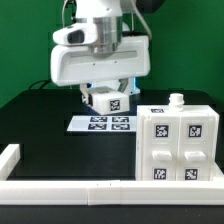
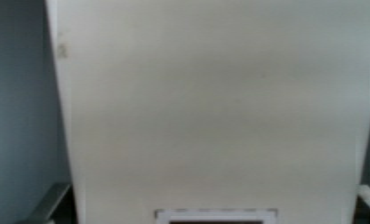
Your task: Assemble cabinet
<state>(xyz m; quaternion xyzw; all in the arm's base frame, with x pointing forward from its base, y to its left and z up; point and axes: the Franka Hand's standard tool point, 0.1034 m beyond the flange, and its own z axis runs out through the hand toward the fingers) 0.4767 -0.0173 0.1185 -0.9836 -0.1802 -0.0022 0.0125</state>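
Observation:
The cabinet [image 1: 178, 143] is a large white box at the exterior view's right, with several tagged drawer blocks in its front and a small white knob [image 1: 176, 99] on top. My gripper [image 1: 103, 93] is left of it, above the table, and is shut on a white tagged block [image 1: 106, 100]. In the wrist view this white part [image 2: 208, 100] fills nearly the whole picture, with a tag edge [image 2: 214, 214] showing low down. Dark fingertips [image 2: 50, 205] flank it on both sides. The block hangs clear of the table.
The marker board [image 1: 100, 123] lies flat on the black table. A low white border rail [image 1: 70, 188] runs along the front edge and turns up at the exterior view's left [image 1: 10, 158].

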